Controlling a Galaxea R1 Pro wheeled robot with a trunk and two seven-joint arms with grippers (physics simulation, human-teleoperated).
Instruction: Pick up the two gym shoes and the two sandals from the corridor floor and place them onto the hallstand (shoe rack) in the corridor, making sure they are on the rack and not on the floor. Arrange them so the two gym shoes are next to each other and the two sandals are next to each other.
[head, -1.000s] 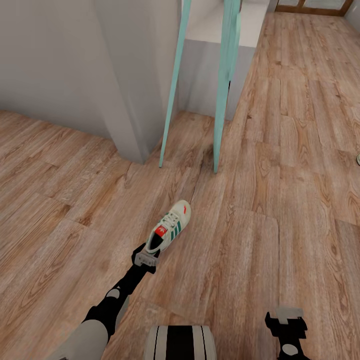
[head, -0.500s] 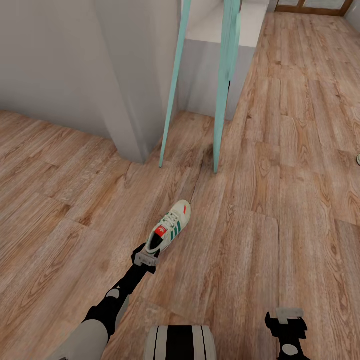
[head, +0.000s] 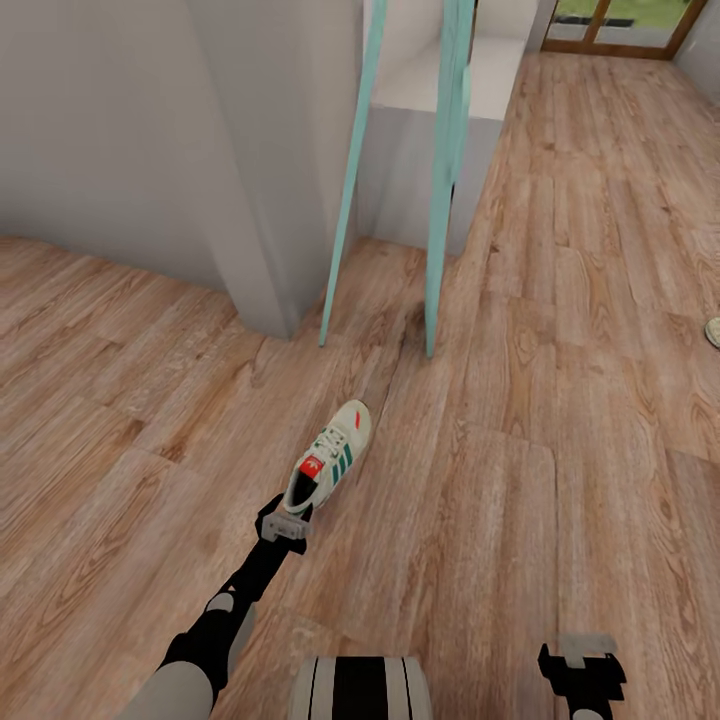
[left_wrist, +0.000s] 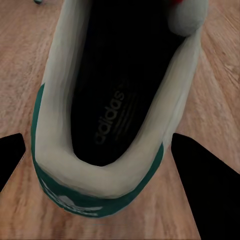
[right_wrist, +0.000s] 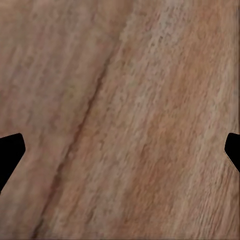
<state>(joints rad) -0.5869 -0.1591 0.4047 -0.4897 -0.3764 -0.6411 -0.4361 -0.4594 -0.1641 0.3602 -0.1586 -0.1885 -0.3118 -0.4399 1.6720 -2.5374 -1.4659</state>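
1. The right gripper (head: 582, 660) sits low at 5 o'clock in the head view, over bare floor (head: 480, 520). In the right wrist view its two dark fingertips (right_wrist: 10, 152) stand far apart at the edges with only wood grain between them, so it is wide open and holds nothing.
2. The floor is matte plank with light brown, streaky grain and dark seams.
3. The left gripper (head: 283, 524) ends a black, jointed arm that reaches up from 7 o'clock. It is at the heel of the shoe (head: 328, 467).
4. In the left wrist view the dark fingers (left_wrist: 200, 190) flank the heel (left_wrist: 95, 200) on either side. I cannot tell whether the jaws hold it.
5. The shoe is a smooth, cream-white lace-up, rounded at the toe, with green side stripes, a red tongue label, a green heel band and a dark insole.
6. It is near centre, sole down. Its long axis runs from heel at 7 o'clock to toe at 1 o'clock.
7. Beyond it, at 12 o'clock, two thin teal poles (head: 440, 190) rise from the floor.
8. A plain grey wall (head: 150, 150) stands at 10 o'clock.
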